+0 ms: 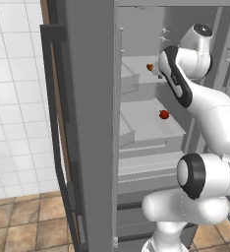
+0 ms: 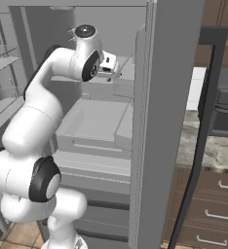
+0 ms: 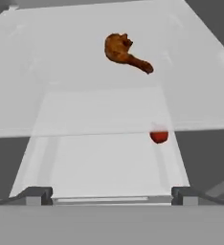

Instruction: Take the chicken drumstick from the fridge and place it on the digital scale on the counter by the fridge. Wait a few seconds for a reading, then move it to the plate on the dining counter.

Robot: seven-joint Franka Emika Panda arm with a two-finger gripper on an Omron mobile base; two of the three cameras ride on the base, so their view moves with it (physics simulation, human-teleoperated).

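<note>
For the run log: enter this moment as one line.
phase: reaching into fridge | gripper: open, empty | chicken drumstick: on upper shelf, untouched

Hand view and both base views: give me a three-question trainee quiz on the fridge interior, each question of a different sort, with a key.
1. True or false: the small reddish-brown chicken drumstick is clamped between the fingers of the two-finger gripper.
2. Multiple choice: relative to the drumstick, the small round red item in the tall grey metallic fridge lies A) on the same shelf, B) on a lower shelf, C) on the tiled floor.
3. Short answer: is the fridge's door open or closed?

Key:
1. False; the drumstick lies on a pale shelf, apart from the open gripper.
2. B; the left base view shows the drumstick above the red item.
3. Open.
</note>
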